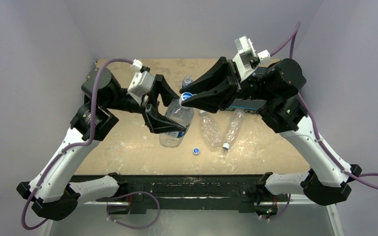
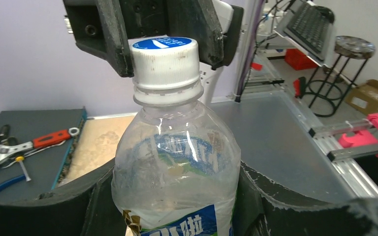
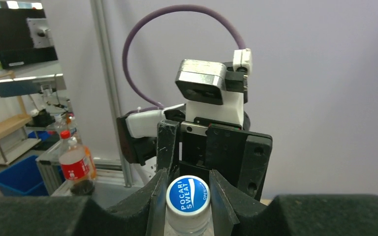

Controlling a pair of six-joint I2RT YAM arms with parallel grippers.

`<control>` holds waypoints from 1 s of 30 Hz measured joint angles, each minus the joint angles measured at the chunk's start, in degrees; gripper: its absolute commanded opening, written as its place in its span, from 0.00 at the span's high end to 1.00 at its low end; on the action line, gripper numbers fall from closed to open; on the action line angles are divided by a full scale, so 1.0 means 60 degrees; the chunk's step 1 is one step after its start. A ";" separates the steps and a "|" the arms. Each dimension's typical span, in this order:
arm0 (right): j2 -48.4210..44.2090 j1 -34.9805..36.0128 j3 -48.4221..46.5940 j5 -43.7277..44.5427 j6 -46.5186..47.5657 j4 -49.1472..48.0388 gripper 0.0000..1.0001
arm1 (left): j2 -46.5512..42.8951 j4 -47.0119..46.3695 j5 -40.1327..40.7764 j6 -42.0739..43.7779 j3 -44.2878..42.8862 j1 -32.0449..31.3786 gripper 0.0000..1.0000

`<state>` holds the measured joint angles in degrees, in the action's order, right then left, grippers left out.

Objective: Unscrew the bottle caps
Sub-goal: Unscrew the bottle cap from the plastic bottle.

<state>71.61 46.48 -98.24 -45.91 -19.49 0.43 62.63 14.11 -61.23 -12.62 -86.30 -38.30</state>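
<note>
Two grips share this step. Your left gripper (image 1: 171,114) is closed partway round the body of the labelled bottle (image 2: 174,167), which is held well above the middle of the table (image 1: 128,147). Your right gripper (image 1: 187,97) is pinched nearly shut on the Pocari Sweat cap (image 3: 188,195), one finger on each side of its white ribbed skirt. The cap sits down against the neck ring, so I judge the unscrewing hardly begun. Hold the right wrist's axis in line with the neck and turn without dragging sideways. The thin wall would likely buckle under a harder left squeeze, yet the bottle must not spin. Lift only once the threads let go. One loose blue cap (image 1: 196,150) lies beside two crinkled bottles (image 1: 210,129).
</note>
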 measured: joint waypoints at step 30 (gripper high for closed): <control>0.1111 0.1202 -0.0714 0.9133 -0.0018 0.2131 0.31 | -0.0120 0.0874 0.7289 0.2980 0.0412 -0.0182 1.00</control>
<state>78.28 53.69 -102.52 8.88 -19.59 13.21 61.91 19.35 -17.50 5.26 -83.83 -39.40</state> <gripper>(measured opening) 0.732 0.596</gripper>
